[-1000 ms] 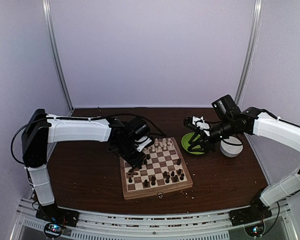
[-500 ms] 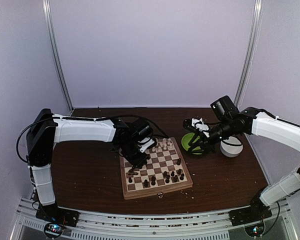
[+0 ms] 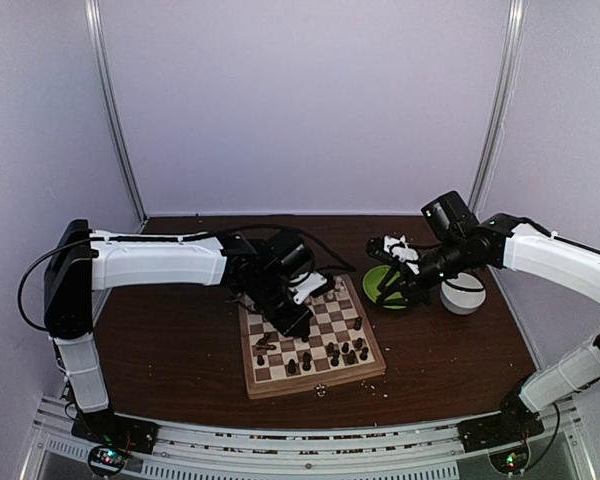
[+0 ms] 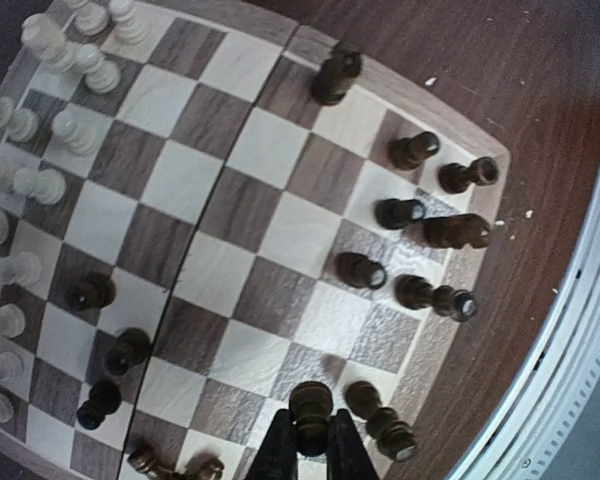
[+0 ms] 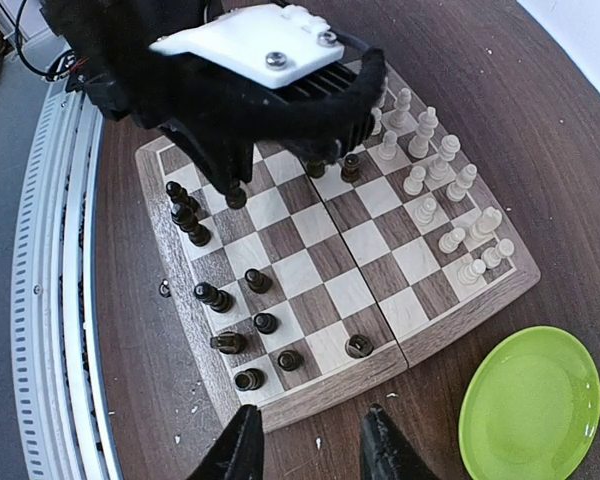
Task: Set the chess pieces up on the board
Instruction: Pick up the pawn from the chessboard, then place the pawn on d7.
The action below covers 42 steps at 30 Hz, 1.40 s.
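Dark brown wood forms the table (image 3: 180,340), with a ribbed metal rail (image 3: 300,445) along its near edge at the bottom of the top view. A few pale specks (image 3: 385,392) lie on the wood just in front of the board.

The board (image 3: 315,383) sits lower centre in that view, turned slightly askew. It is a thick box of light and dark brown squares with a fold line down its middle. Most dark pieces (image 3: 340,352) stand scattered over its near rows, not in straight ranks. Two toppled ones (image 4: 170,462) lie at the lower left of the left wrist view. The pale pieces (image 3: 325,290) crowd the far edge, at the upper part of the board.

Over the board's left half, the left gripper (image 4: 310,428) is clenched on one dark piece (image 4: 310,398), which is upright between its fingers at the bottom of the wrist view. I cannot tell whether that piece touches the square beneath it.

The right gripper (image 5: 310,432) hangs right of the board with its fingers spread and nothing between them. In the top view it is over a green plate (image 3: 373,281). A white bowl (image 3: 463,297) stands just right of the plate.

Plain lilac walls (image 3: 310,100) close the back and sides.
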Each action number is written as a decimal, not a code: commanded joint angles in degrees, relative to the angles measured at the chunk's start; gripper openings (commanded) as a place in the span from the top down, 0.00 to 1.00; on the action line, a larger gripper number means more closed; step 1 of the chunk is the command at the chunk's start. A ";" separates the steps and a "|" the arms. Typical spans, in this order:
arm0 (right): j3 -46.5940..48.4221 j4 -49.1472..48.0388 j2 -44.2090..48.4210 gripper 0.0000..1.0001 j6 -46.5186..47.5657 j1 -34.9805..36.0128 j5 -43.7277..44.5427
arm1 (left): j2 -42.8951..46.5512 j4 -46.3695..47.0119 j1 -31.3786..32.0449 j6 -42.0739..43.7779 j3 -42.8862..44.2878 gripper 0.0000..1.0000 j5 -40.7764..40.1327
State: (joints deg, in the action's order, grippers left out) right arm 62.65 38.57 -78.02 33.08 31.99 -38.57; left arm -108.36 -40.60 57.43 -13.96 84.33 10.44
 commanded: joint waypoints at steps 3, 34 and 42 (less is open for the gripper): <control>1.36 -0.60 0.85 0.67 -0.27 -0.85 0.42 | -2.52 3.07 1.05 2.05 2.16 1.00 5.13; 1.54 0.19 0.06 0.67 0.76 -1.23 0.07 | -8.43 3.93 1.81 2.88 4.67 1.00 4.00; 1.55 0.33 -0.20 0.67 0.91 -1.23 0.07 | -8.78 3.52 1.97 2.97 4.69 0.92 3.61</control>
State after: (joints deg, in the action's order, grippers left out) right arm 62.65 38.59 -78.02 33.26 31.11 -38.57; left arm -116.36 -37.41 58.94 -11.84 87.66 14.22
